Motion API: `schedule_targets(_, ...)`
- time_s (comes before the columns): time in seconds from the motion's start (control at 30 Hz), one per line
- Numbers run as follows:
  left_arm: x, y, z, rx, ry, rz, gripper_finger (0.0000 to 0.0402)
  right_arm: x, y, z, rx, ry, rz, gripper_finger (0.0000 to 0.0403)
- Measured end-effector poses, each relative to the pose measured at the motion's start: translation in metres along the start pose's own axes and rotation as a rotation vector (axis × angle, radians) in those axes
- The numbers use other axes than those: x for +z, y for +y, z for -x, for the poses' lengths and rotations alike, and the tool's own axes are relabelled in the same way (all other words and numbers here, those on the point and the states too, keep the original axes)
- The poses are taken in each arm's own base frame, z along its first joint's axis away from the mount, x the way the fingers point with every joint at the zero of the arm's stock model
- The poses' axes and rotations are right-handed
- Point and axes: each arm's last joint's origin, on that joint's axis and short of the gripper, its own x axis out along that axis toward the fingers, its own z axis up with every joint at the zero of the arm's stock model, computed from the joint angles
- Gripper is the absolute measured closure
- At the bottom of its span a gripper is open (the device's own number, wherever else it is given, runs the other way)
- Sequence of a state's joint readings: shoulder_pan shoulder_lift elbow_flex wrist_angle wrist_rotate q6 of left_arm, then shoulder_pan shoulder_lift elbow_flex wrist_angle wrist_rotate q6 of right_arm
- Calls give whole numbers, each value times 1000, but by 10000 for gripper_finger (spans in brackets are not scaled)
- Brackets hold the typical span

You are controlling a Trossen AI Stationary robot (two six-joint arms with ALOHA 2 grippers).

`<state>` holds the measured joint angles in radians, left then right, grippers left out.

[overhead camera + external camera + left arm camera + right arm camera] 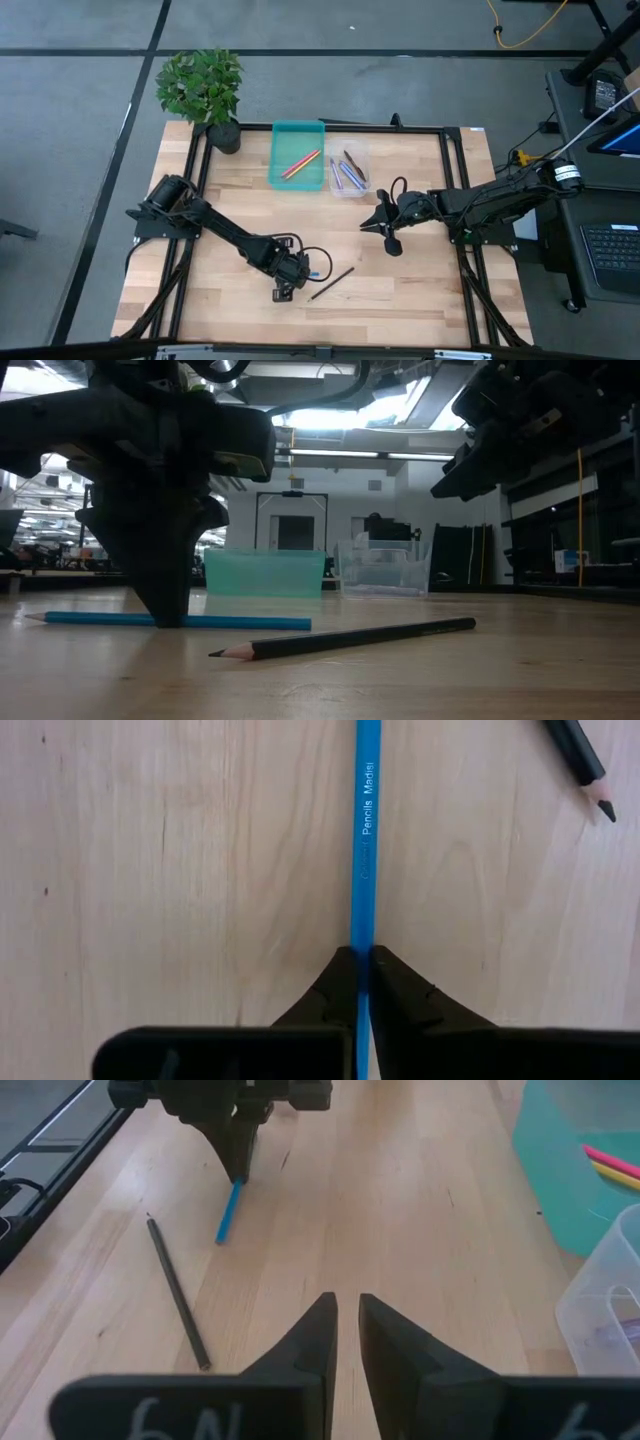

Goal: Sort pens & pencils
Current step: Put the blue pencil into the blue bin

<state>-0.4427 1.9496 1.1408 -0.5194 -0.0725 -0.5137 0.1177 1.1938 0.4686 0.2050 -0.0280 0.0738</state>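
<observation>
1. Where the table's near edge runs, a black pencil [331, 283] is seen lying flat on the bare wood, touched by nothing.
2. Just beside it, a blue pencil [364, 840] is clamped between the fingers of the left gripper [361, 960], and it lies flat on the table [420, 300].
3. Farther back, the right gripper [346, 1312] is held above the table, its fingers set slightly apart around nothing.
4. At the far edge, a teal tray [283, 148] holds pink and yellow sticks [301, 162]; purple and dark ones [347, 174] are kept in the clear tray [363, 150] beside it.
</observation>
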Motion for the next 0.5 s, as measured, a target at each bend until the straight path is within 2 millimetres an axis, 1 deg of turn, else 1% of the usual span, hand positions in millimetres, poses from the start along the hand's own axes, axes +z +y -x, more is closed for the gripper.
schedule_targets(0.13, 0, 1, 7, 2, -23, -12, 397, 0, 0, 0, 0, 1, 3, 354)
schedule_targets(0.3, 1, 1, 20, -6, -71, -22, 398, 0, 0, 0, 0, 1, 3, 354)
schedule_targets(0.5, 0, 2, 22, 10, -68, -24, 398, -1, 0, 0, 0, 6, 3, 354)
